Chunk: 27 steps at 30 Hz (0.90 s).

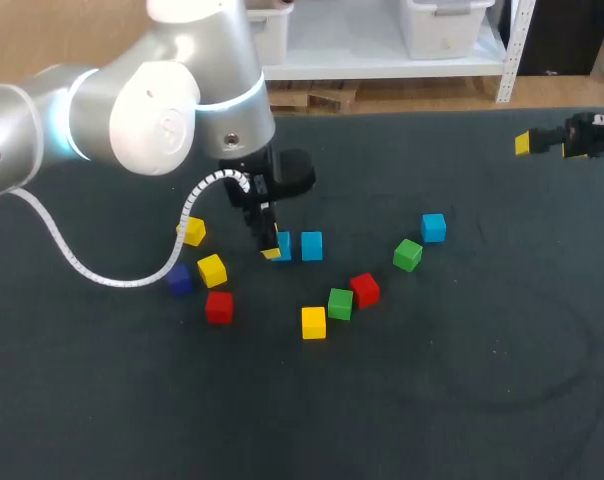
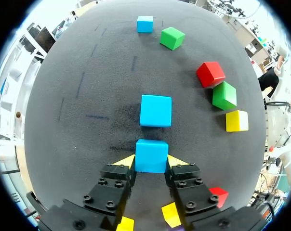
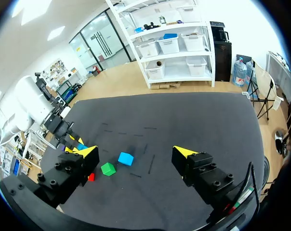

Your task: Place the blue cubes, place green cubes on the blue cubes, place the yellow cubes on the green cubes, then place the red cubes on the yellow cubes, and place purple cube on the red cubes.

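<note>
Left gripper (image 2: 151, 162) clamps one blue cube (image 1: 284, 241); a second blue cube (image 1: 311, 245) sits just beside, at its 3 o'clock. Right gripper (image 3: 136, 151) gapes open, empty

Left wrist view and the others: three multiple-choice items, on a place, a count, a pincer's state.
1. Relative to the gripped blue cube in the left pincer, the second blue cube lies: A) just ahead B) atop a green cube C) atop it
2. Blue cubes in view: A) one B) three C) five
3. The right pincer is: A) shut on a red cube B) shut on a yellow cube C) open
A: it lies just beyond the gripped one. B: those two plus the far blue cube. C: fingers wide apart, nothing between.
</note>
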Available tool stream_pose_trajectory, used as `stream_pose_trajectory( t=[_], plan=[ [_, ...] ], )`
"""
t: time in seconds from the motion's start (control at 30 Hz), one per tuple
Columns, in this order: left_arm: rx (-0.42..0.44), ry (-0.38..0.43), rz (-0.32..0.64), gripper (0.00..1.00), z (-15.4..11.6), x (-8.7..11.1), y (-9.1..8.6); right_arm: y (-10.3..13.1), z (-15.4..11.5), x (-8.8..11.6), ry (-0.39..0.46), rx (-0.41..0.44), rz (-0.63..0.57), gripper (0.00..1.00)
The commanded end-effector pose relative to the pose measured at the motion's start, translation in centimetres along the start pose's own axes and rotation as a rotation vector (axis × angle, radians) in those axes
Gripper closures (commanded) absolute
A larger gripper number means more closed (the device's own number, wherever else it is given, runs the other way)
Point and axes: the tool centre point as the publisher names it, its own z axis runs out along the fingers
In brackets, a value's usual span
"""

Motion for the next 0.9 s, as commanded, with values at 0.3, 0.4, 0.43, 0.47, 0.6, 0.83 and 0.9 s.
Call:
stream_pose_trajectory(
  t=[0.3,0.4,0.43,0.47,0.6,0.83,0.9],
  plan=[
    [-0.002,0.002,0.002,0.5,-0.03,0.12,-0.16,0.05,0.02,0.01,-0.001,0.003,0.0,0.0],
    [-0.001,0.003,0.001,0.43,-0.04,0.1,-0.17,0.05,0.02,0.01,-0.001,0.003,0.0,0.0],
    [-0.001,0.002,0.002,0.47,-0.04,0.08,-0.19,0.05,0.02,0.01,-0.001,0.003,0.0,0.0],
    [-0.001,0.002,0.001,0.5,-0.03,0.08,-0.2,0.05,0.02,0.01,-0.001,0.003,0.0,0.0],
    [-0.001,0.0,0.001,0.63,0.03,0.01,-0.25,0.05,0.02,0.01,-0.001,0.003,0.0,0.0],
    [-0.003,-0.002,0.001,0.82,0.05,-0.06,-0.25,0.05,0.02,0.01,-0.001,0.003,0.0,0.0],
    [-0.002,-0.002,-0.001,0.79,0.05,-0.06,-0.24,0.05,0.02,0.01,-0.001,0.003,0.0,0.0]
  ],
)
